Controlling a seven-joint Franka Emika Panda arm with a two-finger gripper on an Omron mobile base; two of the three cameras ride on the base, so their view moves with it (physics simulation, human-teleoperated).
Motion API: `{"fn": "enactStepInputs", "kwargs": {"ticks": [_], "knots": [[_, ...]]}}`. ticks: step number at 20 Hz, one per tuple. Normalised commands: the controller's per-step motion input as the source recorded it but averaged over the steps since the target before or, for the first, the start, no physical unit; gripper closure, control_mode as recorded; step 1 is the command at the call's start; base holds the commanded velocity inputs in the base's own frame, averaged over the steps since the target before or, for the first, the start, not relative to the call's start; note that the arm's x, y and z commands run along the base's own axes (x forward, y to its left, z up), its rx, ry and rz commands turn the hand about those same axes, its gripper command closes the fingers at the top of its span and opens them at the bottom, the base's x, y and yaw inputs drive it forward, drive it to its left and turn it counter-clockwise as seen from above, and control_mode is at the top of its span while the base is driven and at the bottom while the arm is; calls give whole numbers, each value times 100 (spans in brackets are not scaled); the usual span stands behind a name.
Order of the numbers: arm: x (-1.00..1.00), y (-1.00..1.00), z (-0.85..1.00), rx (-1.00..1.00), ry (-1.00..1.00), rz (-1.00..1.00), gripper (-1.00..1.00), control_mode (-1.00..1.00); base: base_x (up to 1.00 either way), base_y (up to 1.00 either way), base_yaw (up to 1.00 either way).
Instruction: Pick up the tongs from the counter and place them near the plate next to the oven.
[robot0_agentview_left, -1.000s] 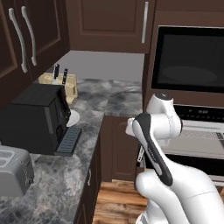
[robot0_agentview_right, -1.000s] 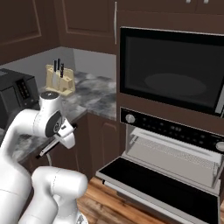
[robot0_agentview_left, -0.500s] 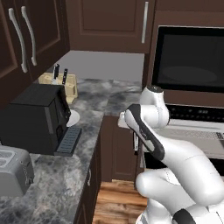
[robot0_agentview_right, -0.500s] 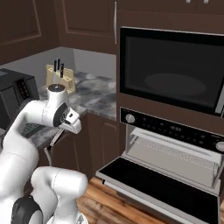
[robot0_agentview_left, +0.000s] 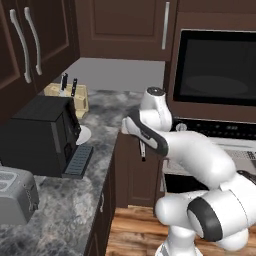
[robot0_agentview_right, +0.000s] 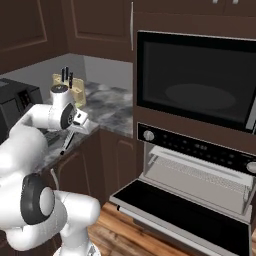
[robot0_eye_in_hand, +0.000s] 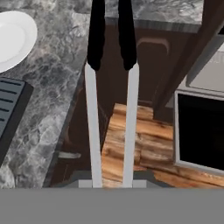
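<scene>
Gripping tongs (robot0_eye_in_hand: 111, 109) in closed gripper (robot0_eye_in_hand: 112, 181) | past counter (robot0_eye_in_hand: 48, 96) edge | plate (robot0_eye_in_hand: 13, 39) well clear

Kitchen: built-in oven (robot0_agentview_right: 200, 150), marbled counter (robot0_agentview_left: 105, 117), cabinets (robot0_agentview_left: 120, 27).

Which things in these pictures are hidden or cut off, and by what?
- Plate: left base view, mostly behind the coffee machine; hand view, cut by the left edge.
- Tongs: hand view, handle ends run under the bottom band; left base view, mostly behind the arm.
- Toaster: left base view, cut by the left edge.
</scene>
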Motion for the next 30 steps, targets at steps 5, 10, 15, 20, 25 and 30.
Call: {"fn": "enactStepInputs", "kwargs": {"ticks": [5, 10, 15, 20, 25, 30], "knots": [[86, 15, -1, 0, 0, 9, 100, -100, 0, 0, 0], [72, 33, -6, -1, 3, 7, 100, -100, 0, 0, 0], [61, 38, -19, 0, 3, 0, 100, -100, 0, 0, 0], [59, 34, -32, 0, 5, 0, 100, -100, 0, 0, 0], [63, 24, -33, 1, 8, 0, 100, -100, 0, 0, 0], [67, 21, -16, 2, 22, 0, 100, -100, 0, 0, 0]]}}
